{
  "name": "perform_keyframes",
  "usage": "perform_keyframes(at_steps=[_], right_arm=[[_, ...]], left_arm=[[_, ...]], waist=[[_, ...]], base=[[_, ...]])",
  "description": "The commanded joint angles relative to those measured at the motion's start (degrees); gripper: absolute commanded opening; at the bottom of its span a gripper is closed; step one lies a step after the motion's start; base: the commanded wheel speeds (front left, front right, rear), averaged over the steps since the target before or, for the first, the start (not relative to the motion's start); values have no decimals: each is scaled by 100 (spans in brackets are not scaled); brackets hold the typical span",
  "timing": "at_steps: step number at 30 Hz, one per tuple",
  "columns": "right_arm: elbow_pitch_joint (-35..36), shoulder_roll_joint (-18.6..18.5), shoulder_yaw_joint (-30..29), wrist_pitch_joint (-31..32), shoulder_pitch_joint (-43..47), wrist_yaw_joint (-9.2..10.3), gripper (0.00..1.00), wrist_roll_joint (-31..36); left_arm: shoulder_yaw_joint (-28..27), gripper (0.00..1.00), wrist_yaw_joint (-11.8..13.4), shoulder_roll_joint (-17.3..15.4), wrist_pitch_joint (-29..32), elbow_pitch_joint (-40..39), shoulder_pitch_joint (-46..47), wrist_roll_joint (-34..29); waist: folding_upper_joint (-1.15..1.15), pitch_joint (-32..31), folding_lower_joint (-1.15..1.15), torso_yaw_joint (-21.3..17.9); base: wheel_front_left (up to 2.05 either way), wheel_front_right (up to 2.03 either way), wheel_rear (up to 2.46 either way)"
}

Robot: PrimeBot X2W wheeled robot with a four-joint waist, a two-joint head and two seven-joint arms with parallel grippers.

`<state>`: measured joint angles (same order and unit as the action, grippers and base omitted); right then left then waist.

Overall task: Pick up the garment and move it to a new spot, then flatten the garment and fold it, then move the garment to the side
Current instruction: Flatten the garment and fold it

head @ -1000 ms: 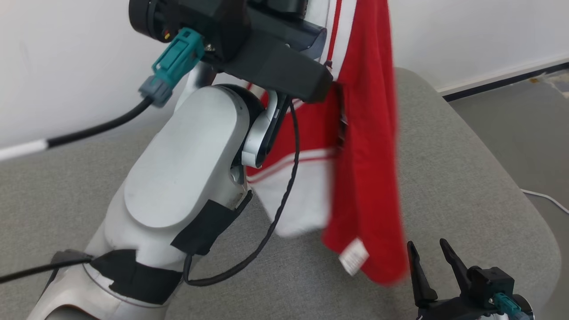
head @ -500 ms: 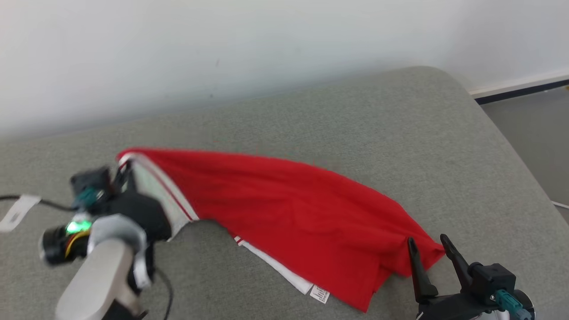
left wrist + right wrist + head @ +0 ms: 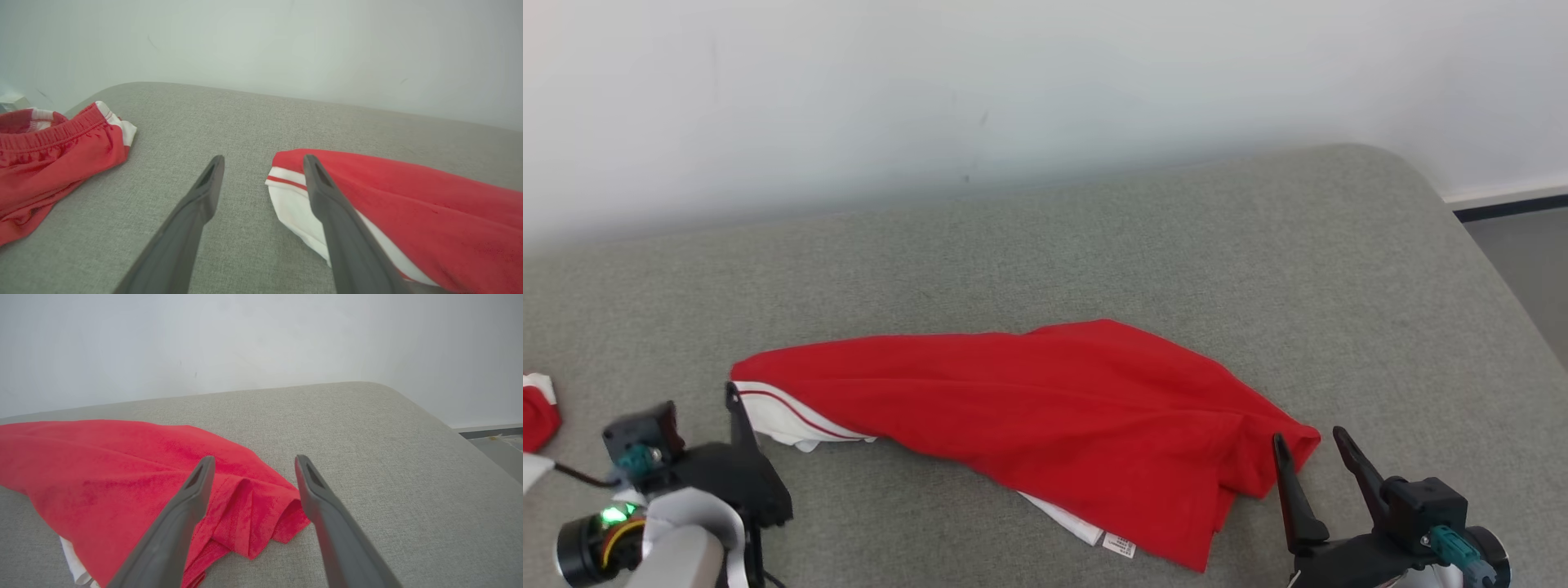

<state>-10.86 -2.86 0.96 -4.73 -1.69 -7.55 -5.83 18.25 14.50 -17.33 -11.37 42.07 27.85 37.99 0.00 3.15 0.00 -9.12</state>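
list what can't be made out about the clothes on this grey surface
Red garment: which kind it is and its underside, folded over itself, head view.
Label: print too small, head view.
Second red garment: cut off by the left edge, left wrist view.

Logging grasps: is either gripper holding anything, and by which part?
Nothing held: left gripper and right gripper are open; the red garment lies ungripped.

a grey fabric cushion (image 3: 1094,245) stretches ahead of the left gripper (image 3: 263,158) and right gripper (image 3: 1308,437), rounding off beyond the right one. a plain white wall (image 3: 1013,82) rises past it. further right, a dark skirting (image 3: 1511,206) meets grey floor (image 3: 1531,278). light is soft, even.
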Motion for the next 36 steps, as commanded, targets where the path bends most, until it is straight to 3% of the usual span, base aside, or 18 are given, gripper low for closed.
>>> perform_keyframes(at_steps=[1,6,11,16,22,28,29,30,31,34,35,36], right_arm=[[49,-5,-29,52,13,12,100,86],[147,-4,-67,369,-127,12,100,300],[115,-3,-190,858,-340,12,100,514],[-142,-5,-328,1501,-580,12,100,687],[-525,-5,-608,2187,-685,12,100,753],[-613,-7,-761,2420,-626,12,100,691],[-630,-5,-770,2460,-622,12,93,711],[-630,-5,-770,2460,-622,12,93,711],[-641,-4,-809,2497,-618,12,82,741],[-665,-5,-895,2612,-563,12,58,808],[-650,-5,-906,2631,-547,12,40,817],[-635,-4,-913,2646,-530,12,15,817]], left_arm=[[45,100,-80,20,-116,-51,-199,-57],[67,100,-338,224,-377,-814,-764,-218],[-393,100,-693,595,-382,-2688,-1806,-868],[-746,100,-1080,983,-386,-3791,-2537,-1468],[-889,100,-1375,1232,-386,-4386,-2816,-2048],[-1010,100,-1595,1336,-387,-4504,-2910,-2235],[-1036,100,-1622,1353,-387,-4497,-2890,-2253],[-1036,100,-1622,1353,-387,-4497,-2890,-2253],[-1061,100,-1651,1366,-387,-4490,-2886,-2264],[-1122,100,-1707,1395,-387,-4467,-2898,-2303],[-1138,100,-1731,1403,-387,-4459,-2906,-2315],[-1151,100,-1742,1412,-387,-4454,-2909,-2325]], waist=[[0,-67,0,75],[0,-86,0,205],[0,-41,0,521],[0,28,0,906],[0,124,0,1388],[0,208,0,1645],[0,215,0,1663],[0,215,0,1663],[0,220,0,1677],[0,230,0,1695],[0,234,0,1692],[0,236,0,1685]], base=[[0,0,0],[0,0,0],[0,0,0],[0,0,0],[0,0,0],[0,0,0],[0,0,0],[0,0,0],[0,0,0],[0,0,0],[0,0,0],[0,0,0]])
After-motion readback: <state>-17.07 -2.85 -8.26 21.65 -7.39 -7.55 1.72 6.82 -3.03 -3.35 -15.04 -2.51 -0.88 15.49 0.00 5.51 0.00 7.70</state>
